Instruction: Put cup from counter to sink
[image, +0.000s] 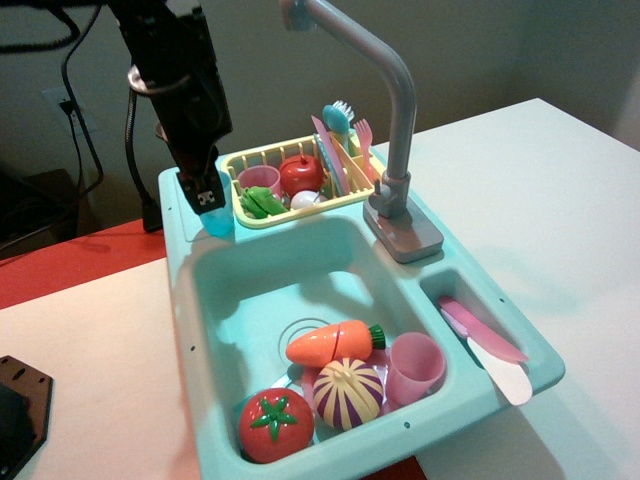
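The light-blue translucent cup (219, 224) stands upright on the teal counter (181, 205) at the back left corner of the sink (262, 278). My black gripper (207, 196) comes down from above and is lowered onto the cup's top, hiding the rim. Only the cup's lower part shows below the fingertips (208, 192). The fingers overlap from this angle, so I cannot tell whether they straddle the cup wall or press on it. The cup rests on the counter.
A yellow dish rack (300, 205) with a pink cup, red apple and utensils stands right of the cup. The grey faucet (398, 150) rises at the back right. The basin holds a carrot (335, 343), tomato (274, 424), onion (347, 393) and pink cup (415, 367).
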